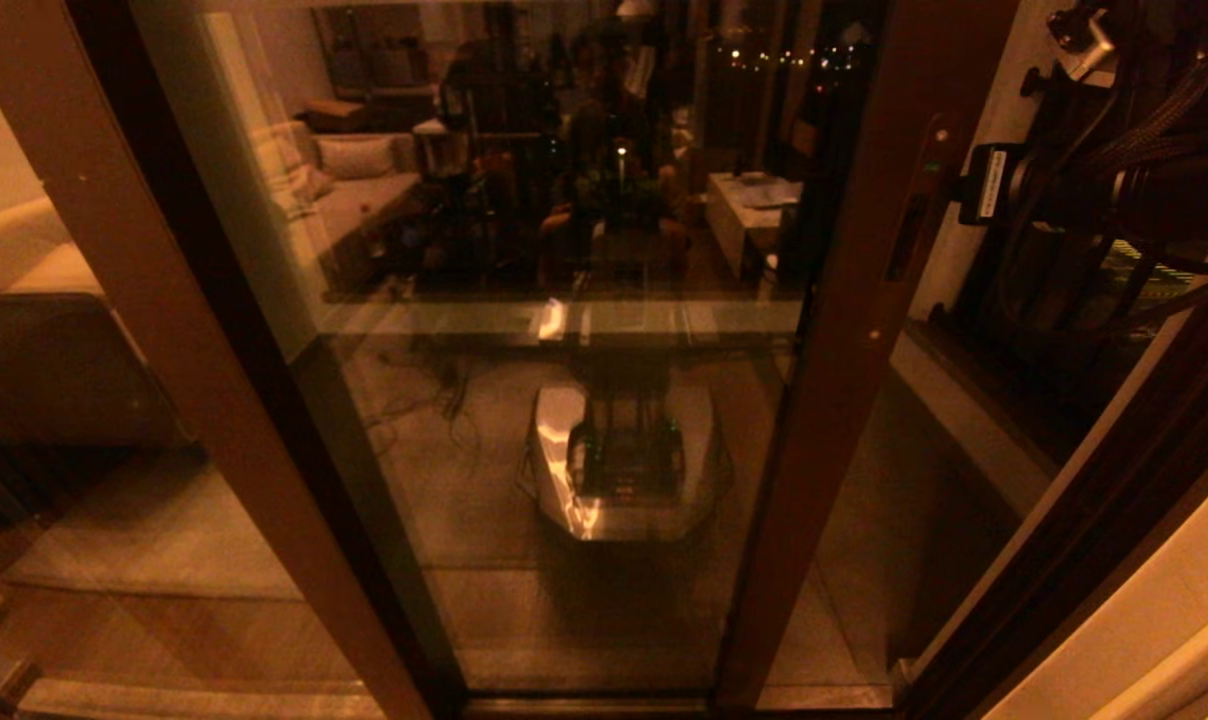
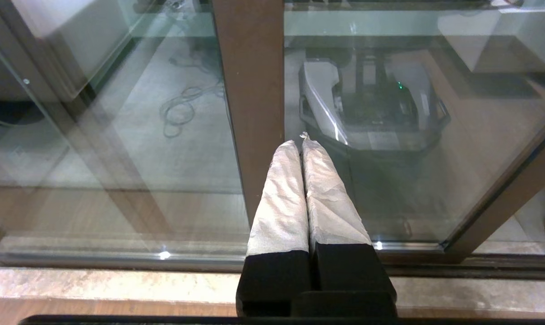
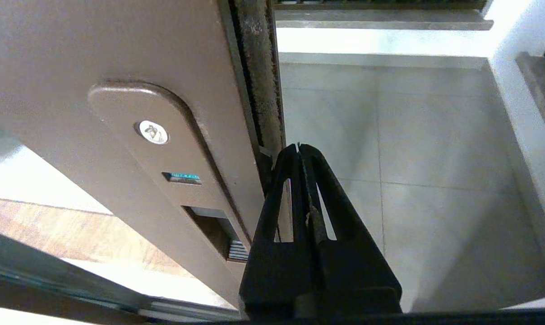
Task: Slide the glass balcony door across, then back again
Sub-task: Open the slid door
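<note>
The glass balcony door (image 1: 604, 300) fills the head view, its reflective pane set in a dark brown frame. Its right upright (image 1: 864, 300) carries the slim handle plate (image 3: 164, 153), which has a screw (image 3: 153, 132) and a finger recess (image 3: 214, 230). My right gripper (image 3: 298, 145) is shut, its black fingers lying beside the door's outer edge strip (image 3: 259, 67), on the open side of the handle plate. The right arm (image 1: 1064, 180) reaches in from the upper right. My left gripper (image 2: 299, 141) is shut, with its white-wrapped fingertips close to a brown upright (image 2: 250, 90) and nothing between them.
To the right of the door's edge a gap shows the tiled balcony floor (image 3: 412, 158) and a pale wall (image 1: 974, 430). A second brown-framed pane (image 1: 114, 400) stands on the left. The sill and bottom track (image 2: 119, 280) run along below. My own base is mirrored in the glass (image 1: 619, 460).
</note>
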{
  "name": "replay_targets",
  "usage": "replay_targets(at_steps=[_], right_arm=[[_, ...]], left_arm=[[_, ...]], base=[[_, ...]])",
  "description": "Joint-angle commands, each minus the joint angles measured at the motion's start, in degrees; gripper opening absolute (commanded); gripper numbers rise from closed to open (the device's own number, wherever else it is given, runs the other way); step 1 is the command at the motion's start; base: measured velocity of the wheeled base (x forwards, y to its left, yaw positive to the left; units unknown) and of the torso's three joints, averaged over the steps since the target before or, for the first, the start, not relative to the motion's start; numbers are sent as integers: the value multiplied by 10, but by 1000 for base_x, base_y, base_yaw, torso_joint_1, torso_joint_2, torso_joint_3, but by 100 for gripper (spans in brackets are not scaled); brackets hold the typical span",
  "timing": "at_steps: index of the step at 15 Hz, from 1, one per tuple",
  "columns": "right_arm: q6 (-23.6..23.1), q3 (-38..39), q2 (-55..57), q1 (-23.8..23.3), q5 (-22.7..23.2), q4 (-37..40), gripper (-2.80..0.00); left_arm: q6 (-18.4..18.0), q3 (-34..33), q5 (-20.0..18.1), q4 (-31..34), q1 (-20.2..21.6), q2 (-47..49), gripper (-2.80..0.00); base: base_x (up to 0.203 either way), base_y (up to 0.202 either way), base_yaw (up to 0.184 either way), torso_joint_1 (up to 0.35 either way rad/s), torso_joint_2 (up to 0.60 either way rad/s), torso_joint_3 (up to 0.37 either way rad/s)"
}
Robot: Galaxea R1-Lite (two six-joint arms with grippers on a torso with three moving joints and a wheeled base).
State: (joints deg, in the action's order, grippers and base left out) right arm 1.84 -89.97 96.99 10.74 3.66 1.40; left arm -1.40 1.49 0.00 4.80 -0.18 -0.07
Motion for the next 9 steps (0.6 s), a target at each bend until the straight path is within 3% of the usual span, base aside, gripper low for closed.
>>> replay_targets(at_steps=[1,9], right_arm=[[0,-1,3,9,0,1,-280],[0,-3,11,47,-27,1,-280]], left_arm=[[0,0,0,0,0,0,-280],[0,0,0,0,0,0,-280]], base=[[0,0,0,0,0,0],[0,0,0,0,0,0]])
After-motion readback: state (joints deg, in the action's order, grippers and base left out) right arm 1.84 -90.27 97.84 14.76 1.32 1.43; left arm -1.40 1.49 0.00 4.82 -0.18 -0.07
